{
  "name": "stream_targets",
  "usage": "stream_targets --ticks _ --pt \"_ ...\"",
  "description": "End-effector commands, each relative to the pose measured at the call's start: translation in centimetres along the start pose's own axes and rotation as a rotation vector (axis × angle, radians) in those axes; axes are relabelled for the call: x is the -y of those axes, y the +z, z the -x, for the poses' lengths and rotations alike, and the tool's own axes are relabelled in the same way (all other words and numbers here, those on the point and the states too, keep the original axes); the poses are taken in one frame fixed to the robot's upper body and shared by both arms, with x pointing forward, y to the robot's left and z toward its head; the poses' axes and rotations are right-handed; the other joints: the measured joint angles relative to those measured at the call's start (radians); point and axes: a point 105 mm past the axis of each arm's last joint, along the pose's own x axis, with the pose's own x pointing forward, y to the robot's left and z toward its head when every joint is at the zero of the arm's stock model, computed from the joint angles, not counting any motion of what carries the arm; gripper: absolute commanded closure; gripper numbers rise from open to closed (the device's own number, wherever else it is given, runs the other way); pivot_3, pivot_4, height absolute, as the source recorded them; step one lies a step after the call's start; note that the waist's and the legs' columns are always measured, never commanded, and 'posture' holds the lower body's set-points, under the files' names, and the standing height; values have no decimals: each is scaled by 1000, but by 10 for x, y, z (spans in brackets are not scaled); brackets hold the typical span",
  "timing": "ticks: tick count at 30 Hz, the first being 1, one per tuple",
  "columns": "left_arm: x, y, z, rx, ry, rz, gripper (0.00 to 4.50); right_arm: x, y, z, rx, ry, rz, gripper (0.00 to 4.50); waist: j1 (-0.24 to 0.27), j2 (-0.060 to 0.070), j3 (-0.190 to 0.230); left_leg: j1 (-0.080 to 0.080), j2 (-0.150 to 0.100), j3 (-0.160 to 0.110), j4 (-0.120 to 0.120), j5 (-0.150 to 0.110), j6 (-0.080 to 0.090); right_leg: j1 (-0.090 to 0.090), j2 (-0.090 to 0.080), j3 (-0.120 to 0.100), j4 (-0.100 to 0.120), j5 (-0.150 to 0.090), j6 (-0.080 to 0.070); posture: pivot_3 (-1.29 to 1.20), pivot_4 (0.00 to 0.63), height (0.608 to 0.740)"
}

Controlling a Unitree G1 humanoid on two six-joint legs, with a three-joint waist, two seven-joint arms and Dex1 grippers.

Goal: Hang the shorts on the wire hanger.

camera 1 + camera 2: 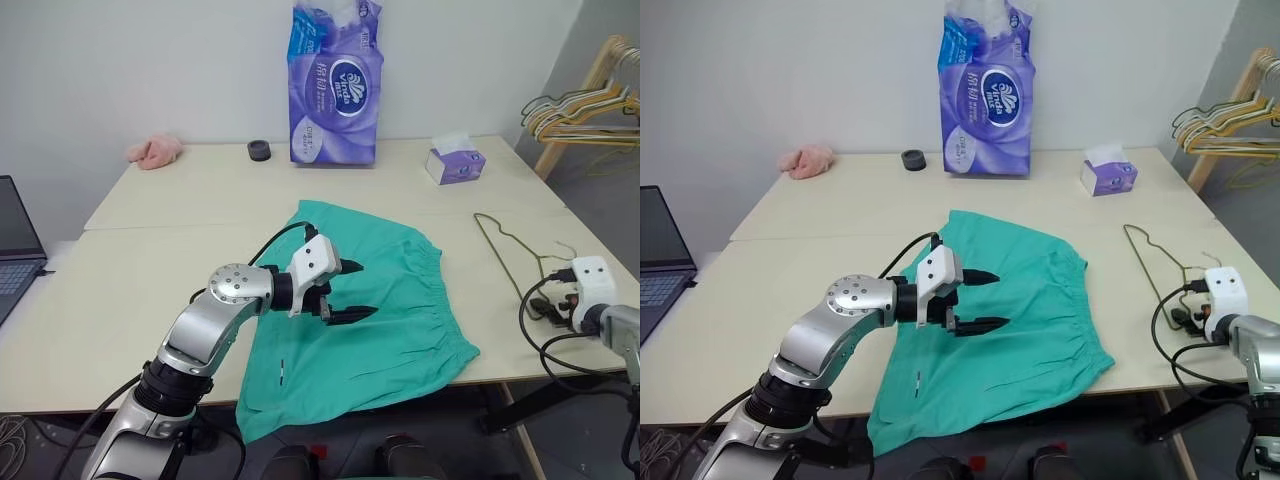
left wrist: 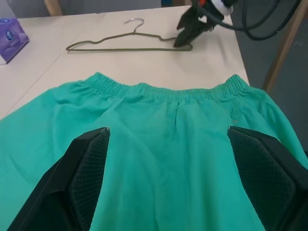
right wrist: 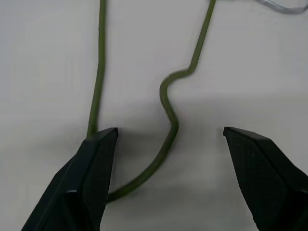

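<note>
1. Closest is the left gripper [image 1: 352,291]; its two black fingers are wide apart and hold nothing; it hangs over the shorts [image 1: 400,300].
2. Green shorts lie flat on the table [image 1: 150,270]; one leg droops over the near edge.
3. Thin wire hanger [image 1: 503,245] lies flat on the table just beside the shorts' waistband.
4. Over the hanger sits the right gripper [image 3: 168,144]; its fingers are apart with the wire between them, not pinched.

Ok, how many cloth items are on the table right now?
2: the teal-green fabric shorts spread flat at the near edge, and a small pink fluffy cloth at the far left corner. None looks hidden.
</note>
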Motion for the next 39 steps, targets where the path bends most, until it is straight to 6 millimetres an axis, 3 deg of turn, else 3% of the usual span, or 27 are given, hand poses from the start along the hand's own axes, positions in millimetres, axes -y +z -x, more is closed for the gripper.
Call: stream_targets --ticks 1,3,6,15,19,22,27,31,39 --pt "1 13 0 26 -13 -55 358 -4 -6 -2 -54 45 -65 753 -1 0 0 0 0 0 0 0 0 0 0 0 0 0 0 -101 63 740" --pt "1 12 0 25 -13 -58 358 -8 -13 -3 -93 74 -108 753 -1 0 0 0 0 -1 0 0 0 0 0 0 0 0 0 -101 64 740" --pt "2 12 0 25 -14 -61 320 -9 -19 -5 -132 92 -158 1368 -1 -1 0 0 0 -1 0 0 0 1 0 0 0 0 1 -101 64 740" --pt "0 11 -2 35 7 -49 320 -13 -27 -9 -153 76 -173 4433 -1 -7 -3 1 1 -2 0 0 0 2 0 -1 -2 -1 2 -95 66 740" --pt "-6 10 -1 39 31 -17 320 -7 -19 -9 -108 18 -170 4471 -1 -8 -3 1 1 -2 0 0 0 3 0 -1 -3 -1 2 -96 65 740" --pt "-23 3 3 4 101 14 320 -2 0 -4 -21 -22 -138 4471 -2 -7 -3 1 2 -2 0 0 0 4 0 -1 -7 1 3 -101 63 740" --pt "-48 2 10 4 207 30 160 -2 29 6 121 -76 55 4490 -2 -5 -1 -1 1 0 0 -2 3 4 -1 -1 -11 3 6 -105 61 740" --pt "-90 3 32 20 374 63 160 -18 62 20 298 -103 250 4490 -5 -1 1 -3 1 2 0 -2 3 0 -2 0 -11 4 7 -110 60 740" --pt "-145 10 77 112 532 215 160 -48 95 41 515 -92 451 4490 -7 0 2 -4 1 2 -1 -2 3 -1 -2 -1 -11 4 7 -115 61 740"
